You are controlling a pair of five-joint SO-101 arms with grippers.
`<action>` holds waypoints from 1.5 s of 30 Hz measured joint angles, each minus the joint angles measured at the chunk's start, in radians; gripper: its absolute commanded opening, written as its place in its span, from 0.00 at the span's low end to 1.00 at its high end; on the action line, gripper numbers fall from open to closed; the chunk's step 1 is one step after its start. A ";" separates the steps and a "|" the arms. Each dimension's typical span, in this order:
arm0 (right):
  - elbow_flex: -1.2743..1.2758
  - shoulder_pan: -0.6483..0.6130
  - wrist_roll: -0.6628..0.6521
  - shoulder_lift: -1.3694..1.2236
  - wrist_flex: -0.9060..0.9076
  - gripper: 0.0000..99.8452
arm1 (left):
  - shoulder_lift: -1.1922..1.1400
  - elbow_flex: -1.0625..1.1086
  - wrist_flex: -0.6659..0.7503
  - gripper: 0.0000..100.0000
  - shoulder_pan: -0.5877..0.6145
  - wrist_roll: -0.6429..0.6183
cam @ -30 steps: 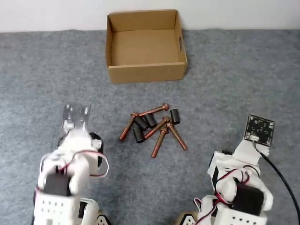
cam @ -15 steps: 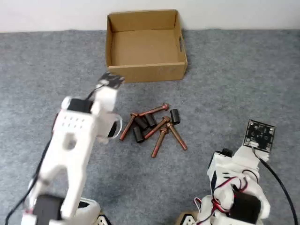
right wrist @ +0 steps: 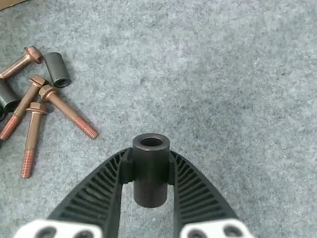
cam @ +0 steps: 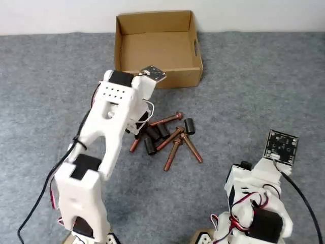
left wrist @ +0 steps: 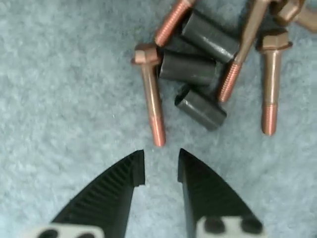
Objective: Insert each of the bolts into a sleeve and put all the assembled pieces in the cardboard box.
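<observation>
**Grey carpeted bench [cam: 264, 76], seen from above.** The cardboard box [cam: 157, 79] stands open-topped at 12 o'clock, well apart from the loose parts at the centre.

- **Arms.** Your left arm [cam: 109, 132] lies stretched across the bench from 7 o'clock, with its wrist above the 10 o'clock edge of the pile. Your right arm [cam: 254, 203] is folded at 5 o'clock, well apart from the pile.
- **Left gripper [left wrist: 161, 166].** It hangs over bare bench with its jaws slightly parted and nothing between them. Its tips are just beside the threaded end of the nearest bolt [left wrist: 152, 94], not touching it.
- **Right gripper [right wrist: 147, 163].** It is closed on a black held sleeve [right wrist: 150, 171], clamped across its sides with one open end in view.
- **Bolts.** Five copper-coloured bolts [cam: 172, 152] lie flat in the pile, several crossing or touching one another.
- **Sleeves.** Three black sleeves [cam: 152, 133] lie on their sides close together at the pile's 9 o'clock side, among the bolts. A lone sleeve [cam: 189, 125] lies at 2 o'clock of the pile, just beside a bolt head.

All these parts rest on the bench outside the box, bolts and sleeves unjoined.
</observation>
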State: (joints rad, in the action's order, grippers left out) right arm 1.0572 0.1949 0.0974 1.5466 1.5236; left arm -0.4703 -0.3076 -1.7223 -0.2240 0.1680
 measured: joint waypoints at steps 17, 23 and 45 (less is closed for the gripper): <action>0.009 0.000 0.000 -0.002 0.000 0.01 | -0.365 -0.313 -0.002 0.13 0.000 0.011; 0.009 0.000 0.000 -0.002 0.000 0.01 | -0.489 -0.440 -0.008 0.13 0.000 0.015; 0.009 0.000 0.000 -0.002 0.000 0.01 | -0.497 -0.470 -0.015 0.00 -0.021 -0.005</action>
State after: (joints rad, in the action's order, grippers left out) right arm 1.0664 0.1949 0.0974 1.5451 1.5236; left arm -0.9674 -0.7772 -1.7377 -0.2455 0.1634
